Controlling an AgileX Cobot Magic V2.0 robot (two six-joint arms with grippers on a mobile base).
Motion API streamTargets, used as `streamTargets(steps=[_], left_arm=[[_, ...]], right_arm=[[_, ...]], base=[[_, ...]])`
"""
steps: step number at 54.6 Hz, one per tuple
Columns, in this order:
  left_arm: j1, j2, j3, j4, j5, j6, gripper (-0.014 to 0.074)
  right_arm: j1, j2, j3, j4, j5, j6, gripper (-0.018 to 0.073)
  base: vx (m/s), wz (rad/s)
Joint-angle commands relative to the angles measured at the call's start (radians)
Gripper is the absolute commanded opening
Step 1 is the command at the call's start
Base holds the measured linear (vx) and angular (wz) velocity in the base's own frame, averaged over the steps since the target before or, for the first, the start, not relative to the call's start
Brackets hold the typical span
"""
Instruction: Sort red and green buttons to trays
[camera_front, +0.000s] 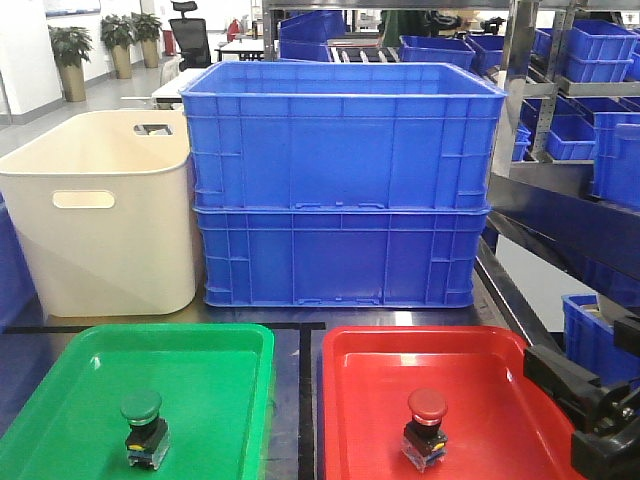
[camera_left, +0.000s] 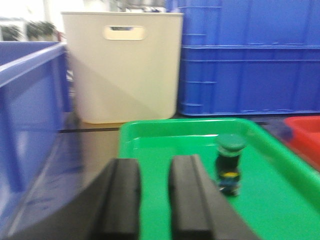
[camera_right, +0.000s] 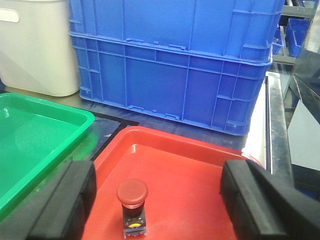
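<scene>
The green button (camera_front: 142, 428) stands upright in the green tray (camera_front: 220, 350). The red button (camera_front: 426, 428) stands upright in the red tray (camera_front: 480, 355). In the left wrist view my left gripper (camera_left: 155, 200) is over the green tray's (camera_left: 165, 145) near left part, jaws slightly apart with nothing between them. The green button (camera_left: 229, 163) is ahead and to its right, untouched. In the right wrist view my right gripper (camera_right: 159, 202) is wide open over the red tray (camera_right: 190, 155). The red button (camera_right: 132, 202) stands between the fingers, nearer the left one, untouched. The right gripper (camera_front: 556, 410) shows at the red tray's right edge.
Two stacked deep blue bins (camera_front: 340, 180) stand just behind the trays, with a cream tub (camera_front: 100, 210) to their left. Another blue bin (camera_left: 30, 110) is at the left gripper's left. Shelving with several blue bins (camera_front: 590, 120) runs along the right.
</scene>
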Motion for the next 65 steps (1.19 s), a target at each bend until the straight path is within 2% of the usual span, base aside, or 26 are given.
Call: streamTargets(steps=[1, 7, 10, 17, 65], left_arm=[[0.031, -0.067, 0.036, 0.021, -0.089, -0.012, 0.0116], [0.049, -0.172, 0.139, 0.019, -0.101, -0.012, -0.0009], [0.049, -0.220, 0.132, 0.019, -0.010, -0.013, -0.0008], [0.049, -0.216, 0.134, 0.019, 0.015, -0.012, -0.0007], [0.049, -0.216, 0.134, 0.019, 0.026, -0.012, -0.0007]], right_arm=[[-0.001, -0.008, -0.033, -0.008, -0.074, -0.001, 0.0563], [-0.001, -0.008, -0.033, -0.008, -0.074, -0.001, 0.0563], [-0.001, -0.008, -0.033, -0.008, -0.074, -0.001, 0.0563], [-0.001, -0.008, -0.033, -0.008, -0.076, -0.001, 0.0563], [-0.001, -0.016, -0.033, -0.020, -0.071, -0.005, 0.0563]], base=[[0.00, 0.00], [0.00, 0.00], [0.00, 0.00], [0.00, 0.00], [0.00, 0.00]])
